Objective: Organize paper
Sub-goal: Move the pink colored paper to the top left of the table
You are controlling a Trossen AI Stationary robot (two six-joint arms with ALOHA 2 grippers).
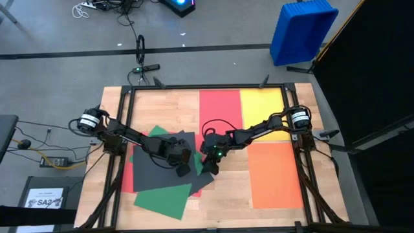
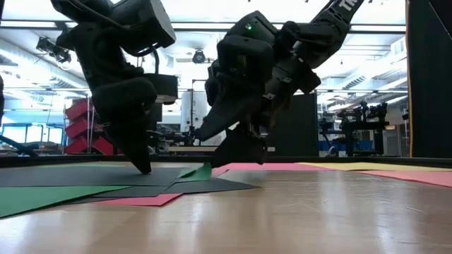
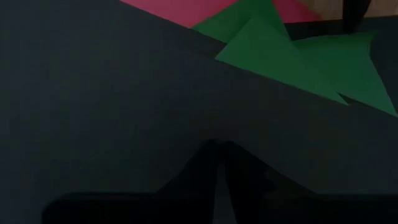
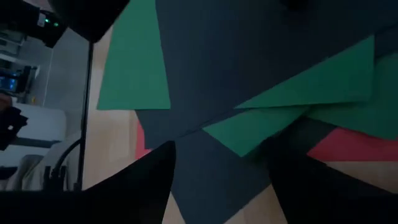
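On table (image 1: 174, 107), dark paper (image 1: 155, 168) askew, lengthwise left-to-right

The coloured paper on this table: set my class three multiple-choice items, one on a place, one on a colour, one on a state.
1. Where does the orange sheet lie?
A. right side of the table
B. under the dark pile
C. on the floor

2. What colour is the sheet beside the yellow sheet at the far edge?
A. blue
B. red
C. white

3. How does the left hand stand?
A. wide open in the air
B. holding the yellow sheet
C. shut, tips down on the dark sheet

Answers: 1 A, it lies flat below the yellow one. 2 B, the red sheet adjoins it. 3 C, its fingers meet on the dark paper.
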